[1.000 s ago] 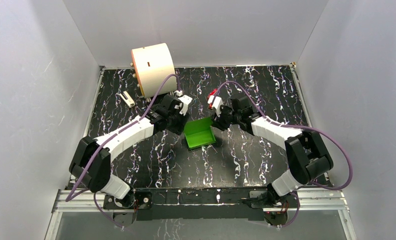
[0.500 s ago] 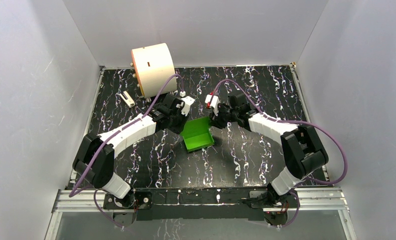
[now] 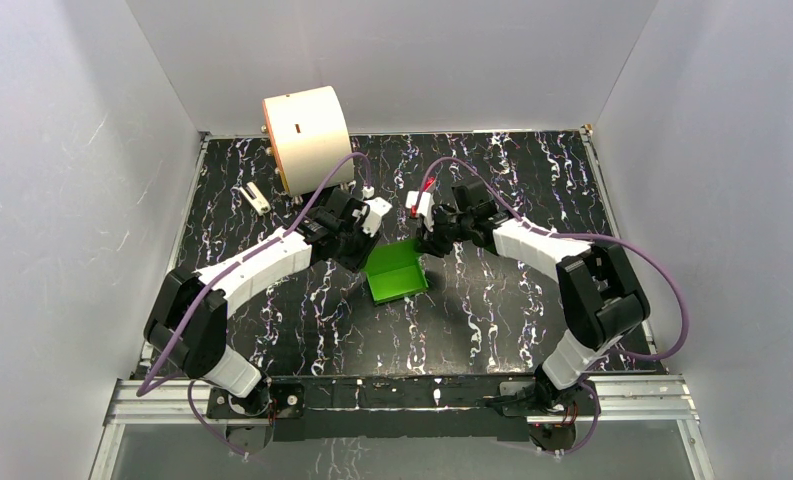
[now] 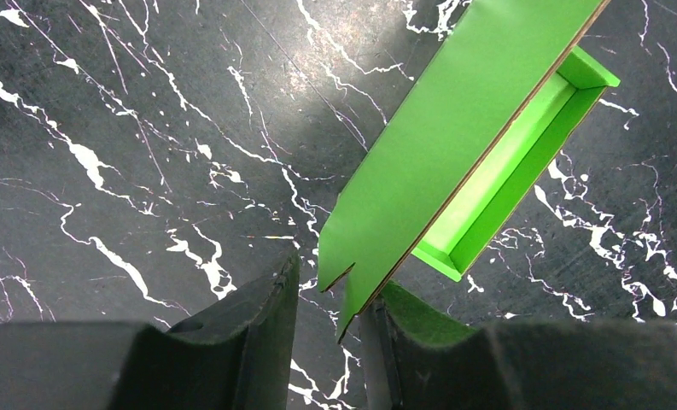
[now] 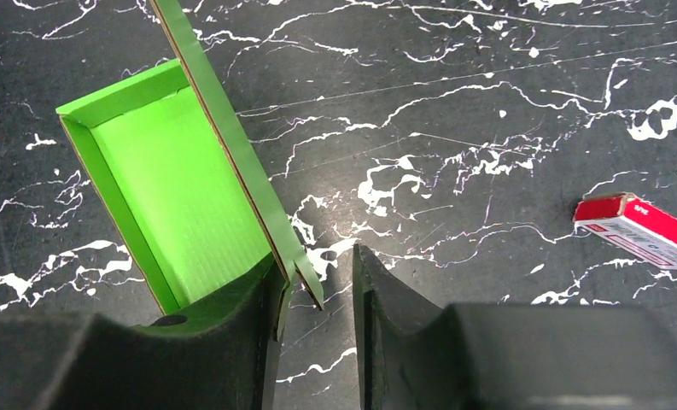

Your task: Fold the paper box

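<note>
While the paper box [image 3: 394, 272] lay as an open green tray in the middle of the black marbled table [image 3: 302, 320], the two arms reached in over it from either side, and the left gripper [image 3: 369, 222] and right gripper [image 3: 424, 228] hung close above its far corners. From the left wrist, the left gripper [image 4: 330, 299] stood narrowly parted astride the pointed end of a tall raised flap [image 4: 437, 154]. The card sat close against one black finger [image 4: 390, 342] and a dark gap showed on the other side, so it looked straddled rather than pinched, though the angle made that hard to judge. The tray [image 4: 505, 171] lay beyond the flap, flat on the table with its low walls up. From the right wrist, the right gripper [image 5: 318, 273] was likewise part open, with the notched other end of the same flap [image 5: 232, 154] just inside one finger [image 5: 232, 342] and bare table showing before the other. The tray floor [image 5: 189, 179] lay beside that flap. A small red block [image 5: 638, 231] rested well apart on the table, and a large cream cylinder [image 3: 307, 135] stood at the far left edge.
</note>
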You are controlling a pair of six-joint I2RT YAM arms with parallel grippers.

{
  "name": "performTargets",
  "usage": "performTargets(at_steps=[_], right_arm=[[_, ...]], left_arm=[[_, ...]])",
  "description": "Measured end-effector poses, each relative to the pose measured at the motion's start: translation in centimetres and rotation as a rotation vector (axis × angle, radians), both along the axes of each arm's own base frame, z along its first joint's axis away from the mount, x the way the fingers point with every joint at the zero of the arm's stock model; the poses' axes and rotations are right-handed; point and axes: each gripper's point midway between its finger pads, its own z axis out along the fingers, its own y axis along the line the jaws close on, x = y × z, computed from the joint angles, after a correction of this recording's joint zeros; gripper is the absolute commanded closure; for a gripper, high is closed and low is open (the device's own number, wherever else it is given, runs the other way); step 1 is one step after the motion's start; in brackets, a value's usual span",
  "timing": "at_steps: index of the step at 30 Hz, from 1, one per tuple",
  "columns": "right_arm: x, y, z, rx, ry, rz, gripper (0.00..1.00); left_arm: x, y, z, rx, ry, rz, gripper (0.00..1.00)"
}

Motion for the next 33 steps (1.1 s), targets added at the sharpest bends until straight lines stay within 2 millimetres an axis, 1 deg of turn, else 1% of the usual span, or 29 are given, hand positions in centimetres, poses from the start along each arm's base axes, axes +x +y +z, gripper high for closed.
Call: performTargets(at_steps=[7, 14, 17, 22, 25, 29, 33], right_arm=[[-0.7, -0.4, -1.1, -0.038, 0.044, 0.02, 0.66], [-0.9, -0.5, -1.4, -0.049, 0.05, 0.027, 0.76], [-0.8, -0.5, -1.6, -0.052, 0.056, 0.028, 0.83], [-1.0, -0.5, -1.7, -0.048, 0.069, 0.031, 0.95], [-1.1, -0.5, -1.7, -0.047, 0.08, 0.024, 0.99], [-1.0, -0.5, -1.7, -0.046, 0.098, -0.004, 1.0], [-1.0, -0.8, -1.7, -0.058, 0.106, -0.047, 1.0]], left_arm=[[-0.1, 0.5, -0.2, 0.018, 0.007, -0.001, 0.71], [-0.2, 0.8, -0.3, 0.025, 0.017, 0.003, 0.73], [-0.3, 0.8, -0.5, 0.026, 0.022, 0.003, 0.78], [-0.2, 0.8, -0.8, 0.029, 0.031, 0.011, 0.9], [0.0, 0.9, -1.0, 0.031, 0.037, 0.025, 0.93], [0.2, 0.8, -1.0, 0.021, 0.043, 0.047, 0.93], [0.3, 0.3, -1.0, -0.007, 0.055, 0.07, 0.87]])
